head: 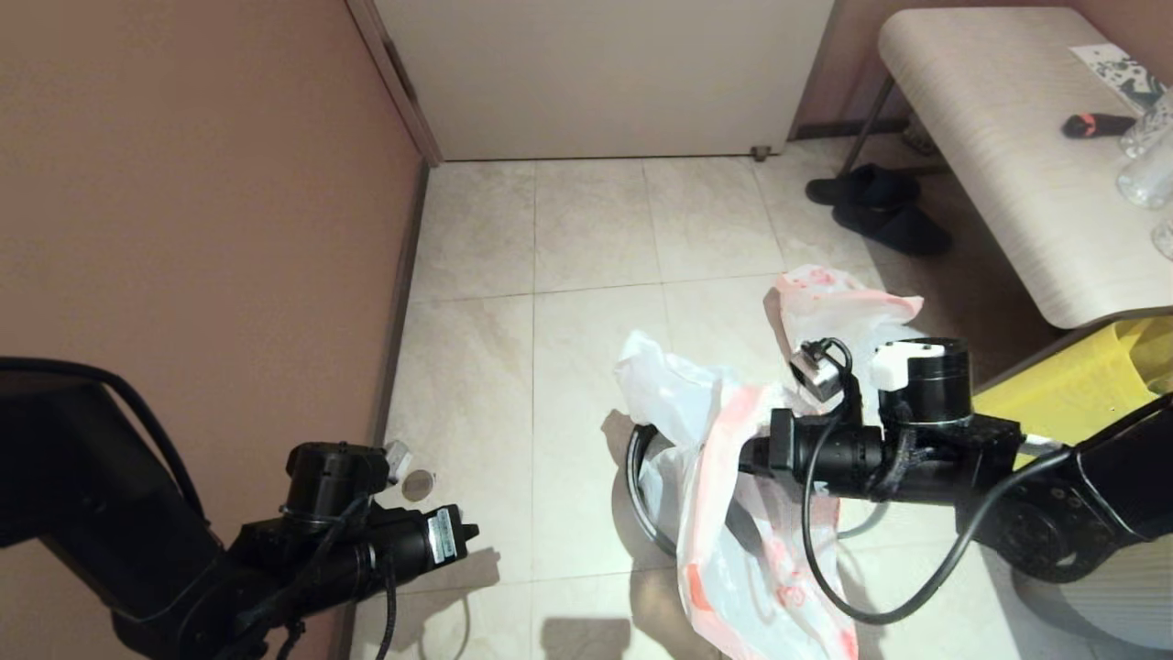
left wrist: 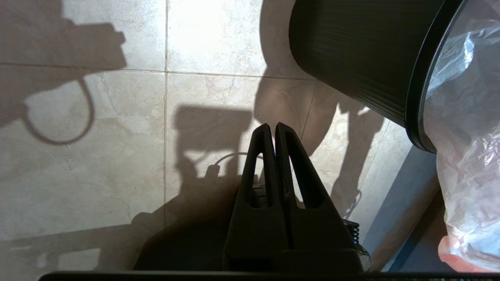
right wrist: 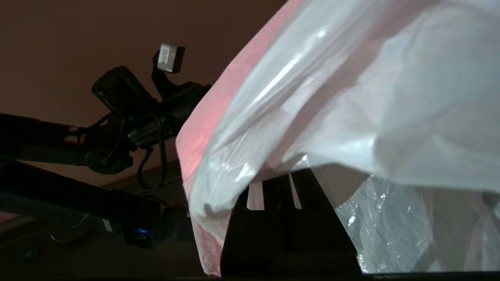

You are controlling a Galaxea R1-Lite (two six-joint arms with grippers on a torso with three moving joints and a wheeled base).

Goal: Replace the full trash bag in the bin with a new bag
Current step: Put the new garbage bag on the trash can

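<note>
Now the right end effector (right wrist: 273,183), pressed together, pinches the new bag (head: 724,477), draped over the bin (head: 641,513) on the floor; the left end effector (left wrist: 272,130), pressed together, hangs empty beside the bin.

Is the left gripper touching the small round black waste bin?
Apart. The left wrist view shows the shut left gripper over bare floor tile, with a clear gap to the black bin.
</note>
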